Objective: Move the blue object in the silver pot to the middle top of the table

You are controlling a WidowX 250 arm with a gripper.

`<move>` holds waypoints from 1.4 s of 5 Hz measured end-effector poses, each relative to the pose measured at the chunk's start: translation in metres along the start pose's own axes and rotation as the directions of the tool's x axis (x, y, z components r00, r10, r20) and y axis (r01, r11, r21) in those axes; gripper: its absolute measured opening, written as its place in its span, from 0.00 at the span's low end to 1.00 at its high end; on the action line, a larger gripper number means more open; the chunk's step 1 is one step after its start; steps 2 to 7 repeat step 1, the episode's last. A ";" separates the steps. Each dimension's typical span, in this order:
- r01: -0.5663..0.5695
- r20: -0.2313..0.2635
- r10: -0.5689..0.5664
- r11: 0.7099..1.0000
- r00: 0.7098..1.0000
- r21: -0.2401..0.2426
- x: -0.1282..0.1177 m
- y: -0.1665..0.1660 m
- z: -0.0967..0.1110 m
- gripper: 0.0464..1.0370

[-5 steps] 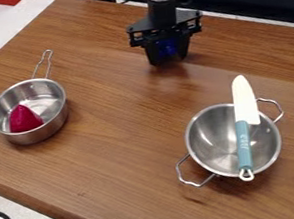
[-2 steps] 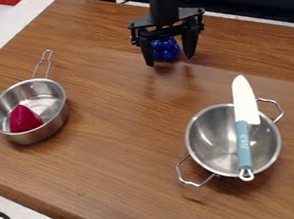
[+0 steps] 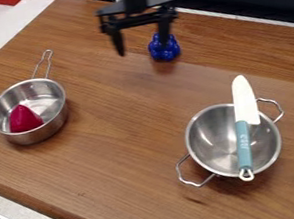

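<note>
Hanging over the far part of the surface: one black gripper, left of the middle of the view's top, with two fingers spread wide (the gap is easy to see, with one of them right in front of the blue thing).
Blue object: one, small and lumpy, standing on the surface near its far edge, about midway across; it is outside the silver pot. Whether the nearer finger touches it, I cannot tell.
Vessels: two, both metal, well apart.
Silver pot: one, at the right, upright, with two wire loop handles, one on its far right side and one on its near left.
Knife: one, laid across the pot's rim, with one white blade pointing to the far side and one teal handle toward the near side.
Pan: one, at the left, upright, with one long wire handle pointing to the far side.
Red-pink piece: one, roughly cone-shaped, inside the pan.
Red item: one, beyond the surface, at the view's top left corner.
</note>
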State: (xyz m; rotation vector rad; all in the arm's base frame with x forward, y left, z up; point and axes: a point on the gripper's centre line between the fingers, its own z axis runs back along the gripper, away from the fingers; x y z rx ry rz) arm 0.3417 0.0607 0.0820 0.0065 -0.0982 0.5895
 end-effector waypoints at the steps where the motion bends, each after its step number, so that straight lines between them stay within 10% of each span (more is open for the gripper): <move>1: 0.075 0.069 -0.077 0.997 0.995 0.036 0.012 0.032 -0.001 0.96; 7: 0.075 0.069 -0.077 0.997 0.995 0.036 0.012 0.032 -0.001 0.96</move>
